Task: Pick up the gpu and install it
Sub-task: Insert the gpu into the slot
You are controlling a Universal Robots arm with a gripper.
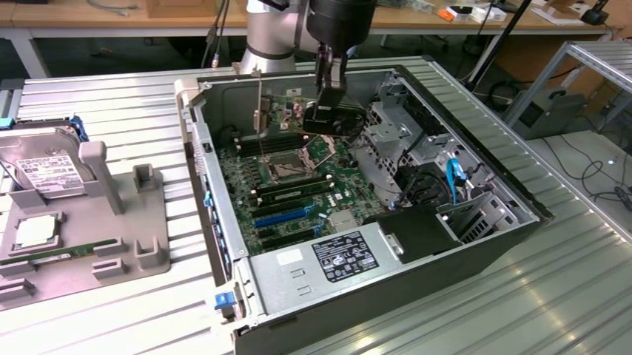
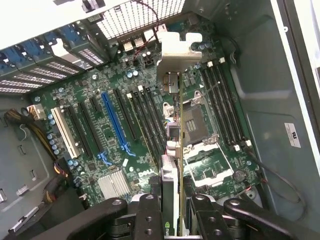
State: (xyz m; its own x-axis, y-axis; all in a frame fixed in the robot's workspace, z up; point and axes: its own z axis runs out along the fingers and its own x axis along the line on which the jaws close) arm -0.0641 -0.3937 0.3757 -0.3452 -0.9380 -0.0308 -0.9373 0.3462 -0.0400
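My gripper point(image 1: 325, 109) hangs inside the open computer case point(image 1: 493, 185), shut on the gpu point(image 1: 314, 122). In the wrist view the gpu point(image 2: 175, 125) shows edge-on as a thin card running away from my gripper point(image 2: 172, 220). Its silver end bracket point(image 2: 177, 50) is at the far end, toward the case's slotted rear wall. The card hovers above the motherboard point(image 2: 100, 150), over the empty processor socket point(image 2: 197, 120) and beside the memory slots. It is off to one side of the blue expansion slot point(image 2: 114, 120) and sits in no slot.
A grey fixture point(image 1: 89, 244) on the exterior view's left holds a silver hard drive point(image 1: 44, 174) and a processor chip point(image 1: 35, 231). Inside the case are a drive cage point(image 1: 395, 133), a silver power supply point(image 1: 419, 229), cables point(image 1: 454, 177) and the case walls around the board.
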